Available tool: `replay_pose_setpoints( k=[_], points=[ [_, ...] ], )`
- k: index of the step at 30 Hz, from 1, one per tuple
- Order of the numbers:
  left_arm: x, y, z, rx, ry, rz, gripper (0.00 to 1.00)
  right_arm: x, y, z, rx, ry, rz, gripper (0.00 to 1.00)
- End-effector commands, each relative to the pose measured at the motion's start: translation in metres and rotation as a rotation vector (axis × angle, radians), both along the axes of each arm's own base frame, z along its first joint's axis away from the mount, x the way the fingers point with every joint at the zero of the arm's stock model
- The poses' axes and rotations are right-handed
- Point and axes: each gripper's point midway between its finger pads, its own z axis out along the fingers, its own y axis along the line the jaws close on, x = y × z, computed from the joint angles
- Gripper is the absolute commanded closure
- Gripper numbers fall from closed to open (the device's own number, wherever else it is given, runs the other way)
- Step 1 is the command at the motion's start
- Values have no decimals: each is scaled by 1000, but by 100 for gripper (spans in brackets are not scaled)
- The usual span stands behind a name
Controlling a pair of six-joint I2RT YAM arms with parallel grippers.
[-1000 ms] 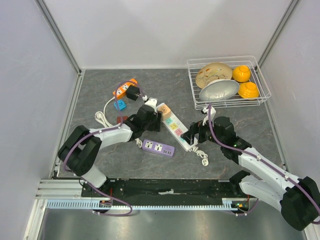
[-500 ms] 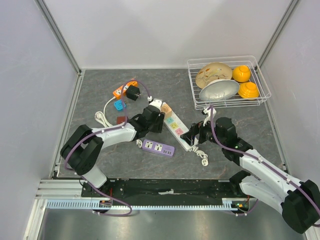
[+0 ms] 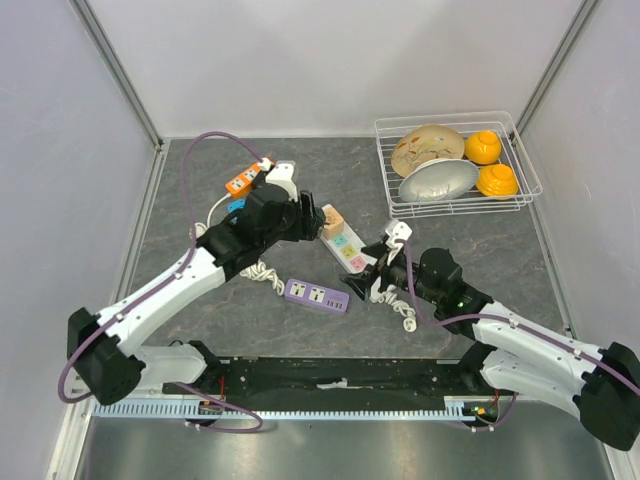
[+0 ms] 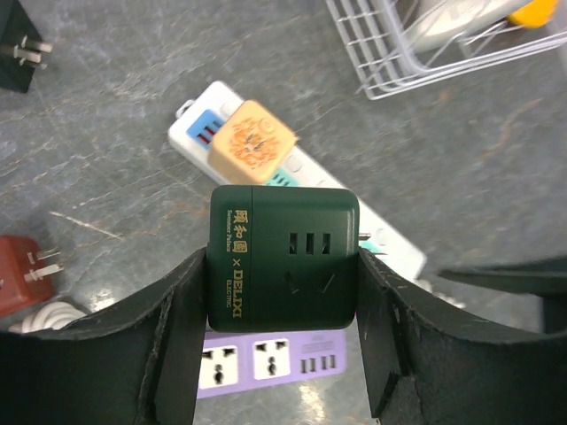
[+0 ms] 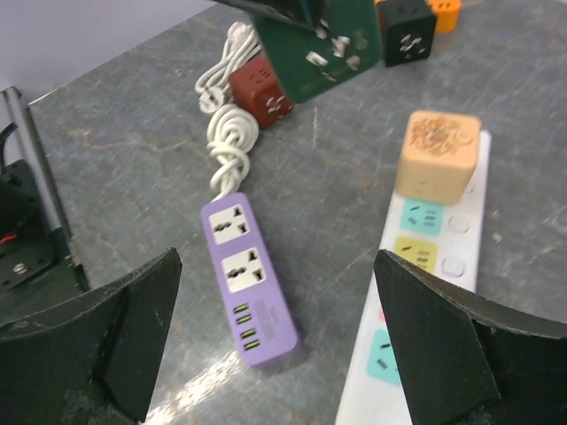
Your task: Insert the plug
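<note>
We see the left gripper (image 4: pixel 282 297) clamped on the green cube plug (image 4: pixel 283 257), a finger on each side, close to the white power strip (image 4: pixel 199 133) and its peach cube (image 4: pixel 252 143). From above, the wrist hides most of the plug, and its prongs show best to the right wrist camera. The right gripper (image 5: pixel 276 266) gapes wide and holds nothing. The purple strip (image 5: pixel 250 288) shows between its fingers, and one finger cuts off the white strip's near end.

L gripper (image 3: pixel 303 218) grips dark plug cube (image 3: pixel 306 224) just beside white power strip (image 3: pixel 348 250). R gripper (image 3: pixel 364 284), jaws wide, at strip's near end; purple strip (image 3: pixel 316 295) nearby.
</note>
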Motion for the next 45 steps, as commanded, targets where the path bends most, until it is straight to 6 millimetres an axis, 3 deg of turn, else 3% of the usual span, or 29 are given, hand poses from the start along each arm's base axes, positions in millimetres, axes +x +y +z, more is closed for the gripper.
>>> replay_pose_setpoints(
  k=[1,3,4,5,11,18,24,30,35,37,42,43,44,45],
  points=[
    [-23,-6,39,-142,43,-23,98,28,7,55,52,-233,-56,2],
    [-31,-8,52,-177,45,-48,98,31,12,69,63,-269,-44,2],
    [-33,-9,55,-189,47,-55,98,34,17,66,38,-286,-31,2],
    [-38,-9,59,-200,53,-66,98,34,22,78,52,-315,-7,2],
    [-50,-11,67,-233,78,-101,98,37,47,99,71,-368,85,2],
    [-53,-14,73,-245,81,-118,98,37,74,94,9,-359,201,2],
    [-54,-16,76,-252,81,-130,98,46,78,89,-10,-360,180,2],
    [-55,-15,81,-255,68,-136,98,45,84,91,-11,-358,209,11],
    [-60,-18,81,-260,80,-165,98,45,86,93,-8,-356,216,29],
    [-60,-19,84,-265,75,-172,96,45,86,93,-7,-352,219,45],
    [-63,-13,101,-265,24,-181,62,42,84,94,4,-337,218,96],
    [-63,-10,106,-267,8,-181,55,42,83,93,2,-330,215,100],
    [-64,-8,111,-259,-17,-191,42,40,82,97,12,-331,215,100],
    [-65,-6,119,-262,-45,-199,37,38,81,97,21,-313,214,100]
  ],
)
